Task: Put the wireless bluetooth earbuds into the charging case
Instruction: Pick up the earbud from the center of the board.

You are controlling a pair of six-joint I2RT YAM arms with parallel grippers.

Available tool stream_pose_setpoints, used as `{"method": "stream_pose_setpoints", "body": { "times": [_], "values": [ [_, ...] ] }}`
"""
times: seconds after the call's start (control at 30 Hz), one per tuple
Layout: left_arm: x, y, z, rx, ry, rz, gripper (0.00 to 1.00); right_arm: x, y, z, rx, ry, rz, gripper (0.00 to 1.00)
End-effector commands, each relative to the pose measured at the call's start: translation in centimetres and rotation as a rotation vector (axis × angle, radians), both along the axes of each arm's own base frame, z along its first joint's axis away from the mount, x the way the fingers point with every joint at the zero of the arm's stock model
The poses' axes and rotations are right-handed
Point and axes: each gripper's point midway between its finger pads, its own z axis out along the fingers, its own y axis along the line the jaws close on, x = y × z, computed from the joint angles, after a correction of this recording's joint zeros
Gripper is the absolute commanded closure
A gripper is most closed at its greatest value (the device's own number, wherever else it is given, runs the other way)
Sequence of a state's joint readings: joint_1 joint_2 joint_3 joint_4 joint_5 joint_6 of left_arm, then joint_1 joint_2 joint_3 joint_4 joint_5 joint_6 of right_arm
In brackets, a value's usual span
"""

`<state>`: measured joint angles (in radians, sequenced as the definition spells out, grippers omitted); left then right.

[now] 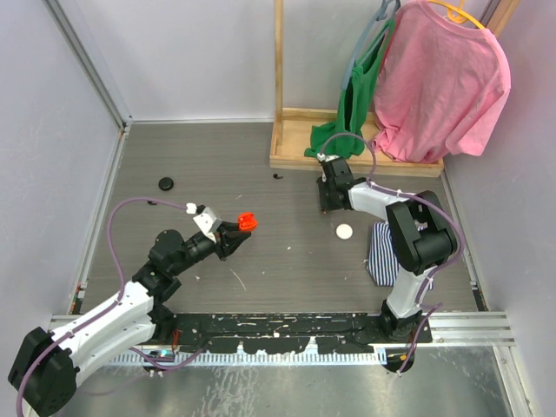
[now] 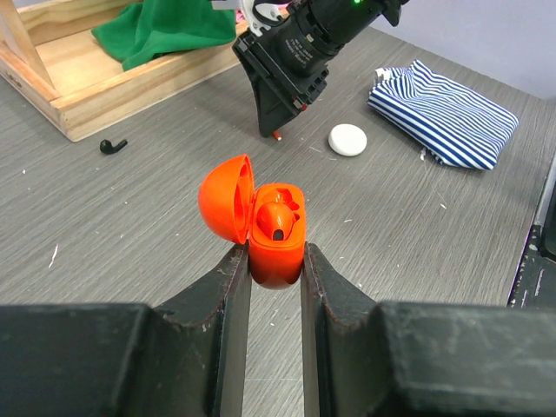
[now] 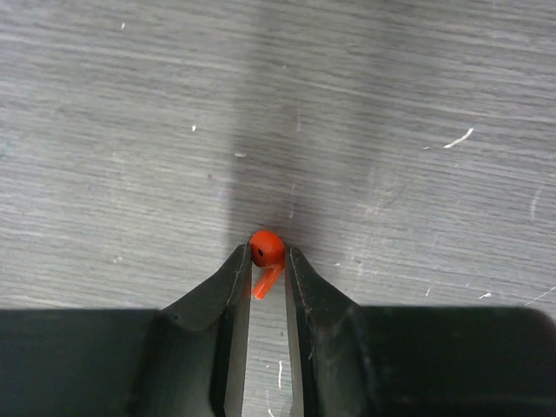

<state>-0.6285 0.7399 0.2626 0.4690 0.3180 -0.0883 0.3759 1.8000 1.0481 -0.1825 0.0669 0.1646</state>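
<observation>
Bright, even light keeps all views sharp, with one soft shadow band on the grey wood-grain tabletop ahead of the right gripper.

Open red case, red earbud inside

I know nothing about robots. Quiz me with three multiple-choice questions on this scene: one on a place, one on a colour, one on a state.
1. The striped cloth lies: A beside the right arm; B beside the left arm; C against the far wall.
2. The earbud between the right gripper fingers is: A white; B red; C black.
3. The charging case in the left gripper is: A shut; B open; C lidless.
Answers: A, the top view shows it next to that arm; B, the wrist view shows red; B, its lid is hinged back.
</observation>
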Motion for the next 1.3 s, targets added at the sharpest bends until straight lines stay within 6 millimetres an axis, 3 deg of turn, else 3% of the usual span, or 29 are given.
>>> {"method": "stream_pose_setpoints", "body": {
  "times": [0.0,0.17,0.37,0.57,0.73,0.87,1.27],
  "values": [
    [0.2,-0.1,2.0,-0.025,-0.066,-0.001,0.99,-0.8,1.4,2.1,-0.047,-0.012,0.075,0.87],
    [0.2,0.0,2.2,-0.025,-0.073,0.009,0.99,-3.9,3.8,2.6,-0.088,0.023,0.19,0.87],
    [0.3,0.1,2.2,-0.023,-0.073,0.012,0.99,-9.1,6.2,1.5,-0.104,0.134,0.338,0.84],
    [0.3,0.1,2.2,-0.024,-0.075,0.013,0.99,-12.1,6.8,0.8,-0.102,0.216,0.391,0.74],
    [0.2,0.1,2.3,-0.024,-0.074,0.009,0.99,-12.3,7.2,2.0,-0.071,0.2,0.414,0.6],
    [0.2,0.1,2.2,-0.024,-0.074,0.008,0.99,-11.7,7.5,3.0,-0.066,0.173,0.442,0.55],
    [0.1,0.1,2.3,-0.024,-0.076,0.004,0.99,-10.3,7.6,2.3,0.03,0.184,0.469,0.64]
  ]
}}
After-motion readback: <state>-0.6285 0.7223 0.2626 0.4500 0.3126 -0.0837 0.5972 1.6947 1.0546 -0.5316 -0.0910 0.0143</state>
